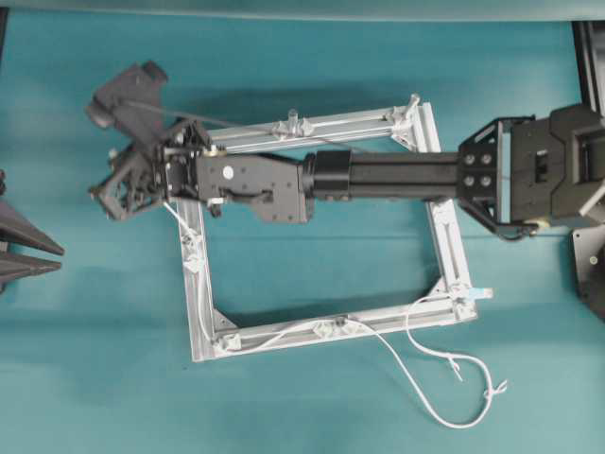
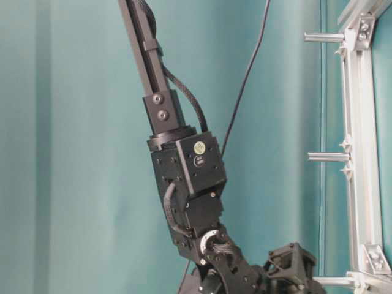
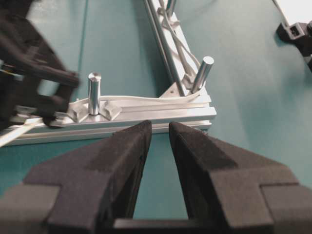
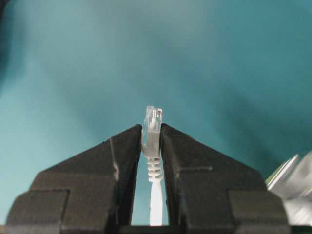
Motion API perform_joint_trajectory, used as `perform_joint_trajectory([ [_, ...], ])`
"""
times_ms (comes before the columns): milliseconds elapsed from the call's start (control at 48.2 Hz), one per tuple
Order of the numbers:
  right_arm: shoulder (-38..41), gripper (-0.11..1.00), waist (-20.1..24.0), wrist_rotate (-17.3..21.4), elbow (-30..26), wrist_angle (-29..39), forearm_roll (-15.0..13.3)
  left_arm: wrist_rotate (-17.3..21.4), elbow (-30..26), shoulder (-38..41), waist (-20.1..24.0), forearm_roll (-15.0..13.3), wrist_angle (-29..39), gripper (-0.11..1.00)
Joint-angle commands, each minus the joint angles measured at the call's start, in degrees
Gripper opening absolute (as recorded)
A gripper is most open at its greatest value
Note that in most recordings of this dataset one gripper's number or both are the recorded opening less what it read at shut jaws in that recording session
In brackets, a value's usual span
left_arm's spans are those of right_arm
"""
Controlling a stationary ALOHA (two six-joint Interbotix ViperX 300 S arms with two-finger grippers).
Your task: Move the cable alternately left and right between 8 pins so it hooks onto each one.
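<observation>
Cable (image 1: pixel 284 332) lies white along the near bar of the square aluminium frame (image 1: pixel 444 227), loops loosely over the teal bench (image 1: pixel 312 416) at the lower right of the overhead view, and also runs up the frame's left bar toward the upper-left corner. There the right arm, stretched across the frame from the right edge of that view, has its right pincer (image 4: pixel 151 136) closed on the cable's clear plug (image 4: pixel 152 122): the right wrist view shows the plug clamped between the two dark fingers (image 4: pixel 122 161), its tip standing just above them and the ribbed strain relief hanging in the gap below, with only teal bench beyond and a corner of the frame at the lower right. The left pincer (image 3: pixel 160 127) sits at the left edge of the overhead view, well apart from the frame's bars, and its jaws stand apart with nothing between them. In the left wrist view, just beyond its fingertips, the cable lies flat along a frame bar, passing beside an upright pin (image 3: pixel 94 92) and reaching a second, tilted-looking pin (image 3: pixel 202 73) at the corner bracket, then continuing up the adjoining bar. The table-level view shows three more pins jutting sideways from the frame.
</observation>
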Motion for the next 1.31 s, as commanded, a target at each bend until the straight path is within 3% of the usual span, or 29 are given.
perform_joint_trajectory([
  [0, -1.58, 0.15, -1.05, -0.35, -1.93, 0.0, -0.35, 0.18, -0.62, 0.35, 0.09, 0.09, -0.18, 0.36],
  [705, -3.87, 0.15, -5.71, 0.18, -0.79, 5.71, -0.44, 0.18, -0.7, 0.35, 0.09, 0.18, -0.26, 0.36],
  [996, -8.26, 0.15, -6.59, 0.79, 6.77, 5.45, -0.53, 0.18, -0.7, 0.35, 0.09, 0.18, -0.26, 0.36],
  [1286, -13.45, 0.15, -6.68, 7.29, 16.0, -0.53, -0.97, 0.18, -0.7, 0.35, 0.09, 0.18, -0.26, 0.36],
])
